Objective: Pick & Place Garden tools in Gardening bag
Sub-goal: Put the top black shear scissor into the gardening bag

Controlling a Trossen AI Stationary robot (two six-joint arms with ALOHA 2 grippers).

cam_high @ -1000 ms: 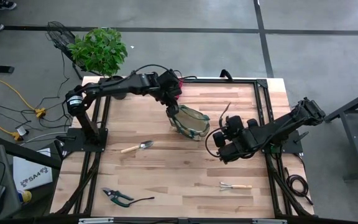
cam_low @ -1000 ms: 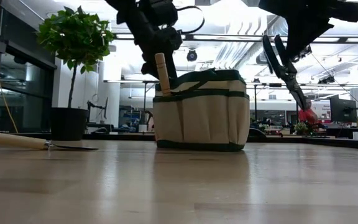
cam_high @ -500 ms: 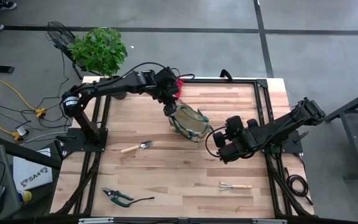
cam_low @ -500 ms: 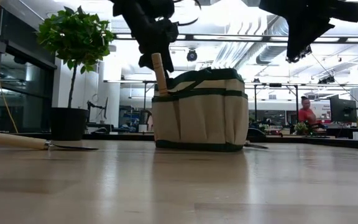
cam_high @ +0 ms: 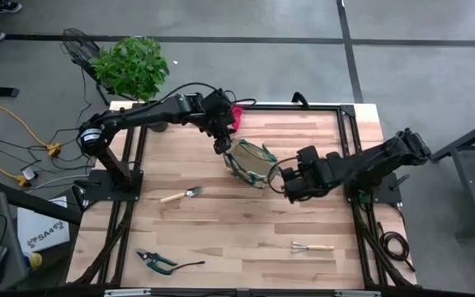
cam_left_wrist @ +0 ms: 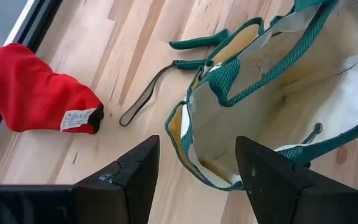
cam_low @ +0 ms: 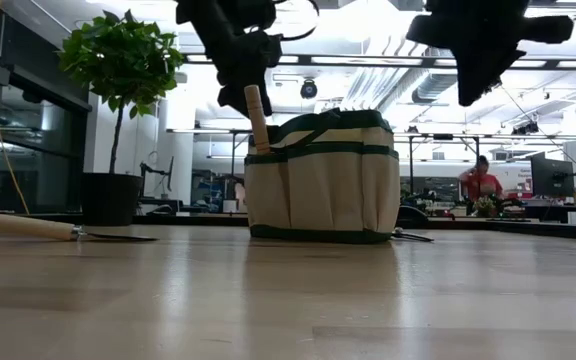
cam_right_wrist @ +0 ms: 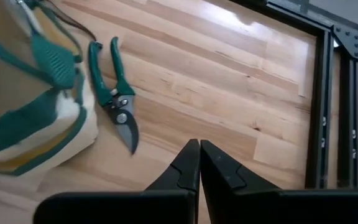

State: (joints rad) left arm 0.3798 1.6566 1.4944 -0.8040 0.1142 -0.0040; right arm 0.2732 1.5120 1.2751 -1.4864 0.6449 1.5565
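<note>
Tan bag [cam_high: 249, 162] upright; left gripper [cam_high: 223, 142] above rim.

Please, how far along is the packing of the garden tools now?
One wooden-handled tool stands at the side of the bag. Neither hand holds anything: left hand open over the bag, right hand shut. Left on the table: trowel, mini rake, red glove, pruners, second pruners.

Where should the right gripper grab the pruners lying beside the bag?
Across both green handles of the pruners, near the pivot, coming straight down. They lie flat, handles nearly together, so one pinch spans both. The bag crowds one side. The right gripper is shut and must open first.
</note>
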